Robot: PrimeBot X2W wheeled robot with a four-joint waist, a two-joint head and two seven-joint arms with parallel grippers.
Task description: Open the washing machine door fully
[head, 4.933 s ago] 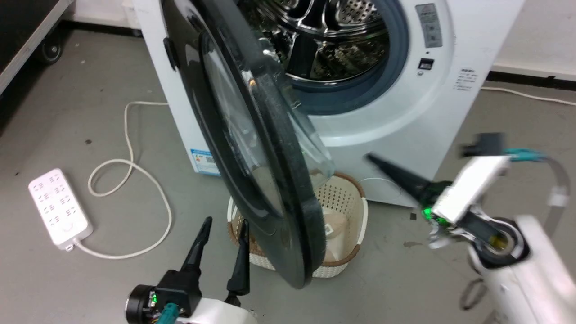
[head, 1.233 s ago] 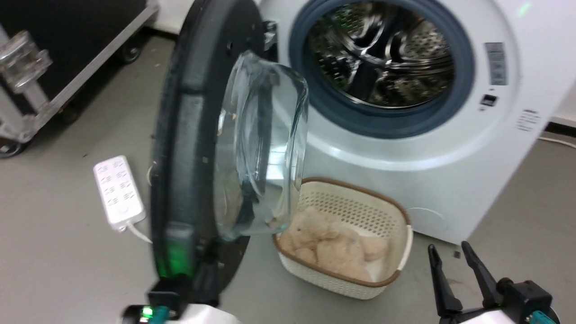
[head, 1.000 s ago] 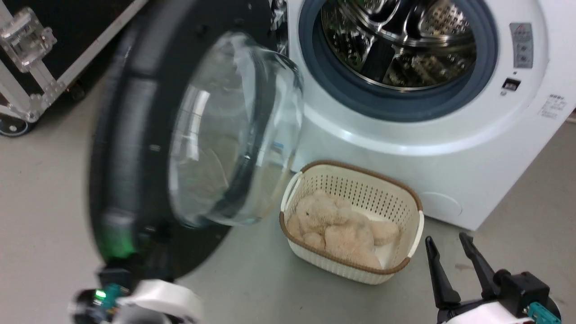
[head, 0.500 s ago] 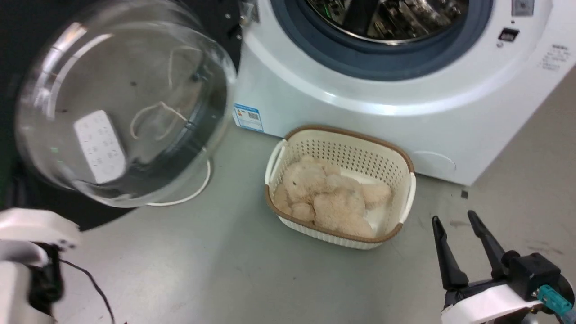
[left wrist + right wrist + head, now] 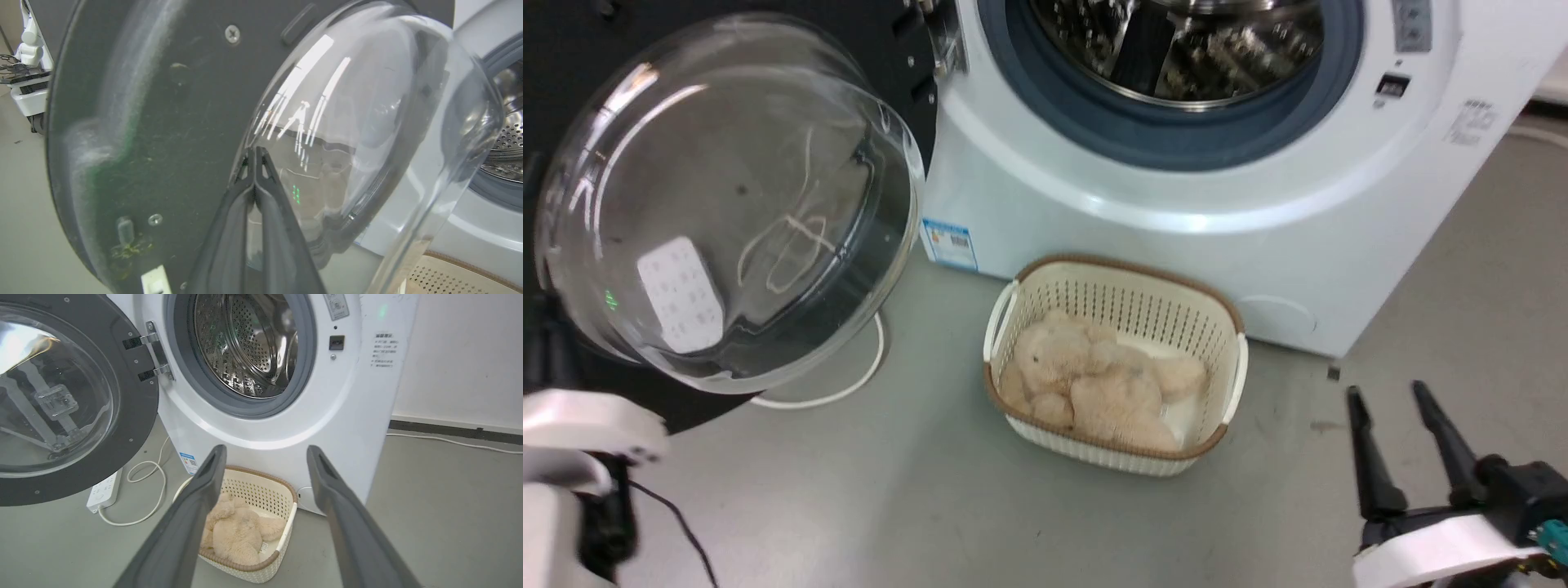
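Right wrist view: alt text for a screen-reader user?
The washing machine door stands wide open at left, steel drum exposed. A cream basket with a beige plush toy sits on the floor before the washing machine, seen past the right gripper, fingers spread.

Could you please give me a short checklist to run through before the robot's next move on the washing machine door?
1. The washing machine door stands wide, clear of the drum opening: ok.
2. Door at the limit of its hinge: cannot tell.
3. The left gripper is shut, tips by the glass bowl; whether they touch the door: cannot tell.
4. The right gripper is open, empty, away from the door: ok.
5. The basket sits on the floor apart from the door: ok.
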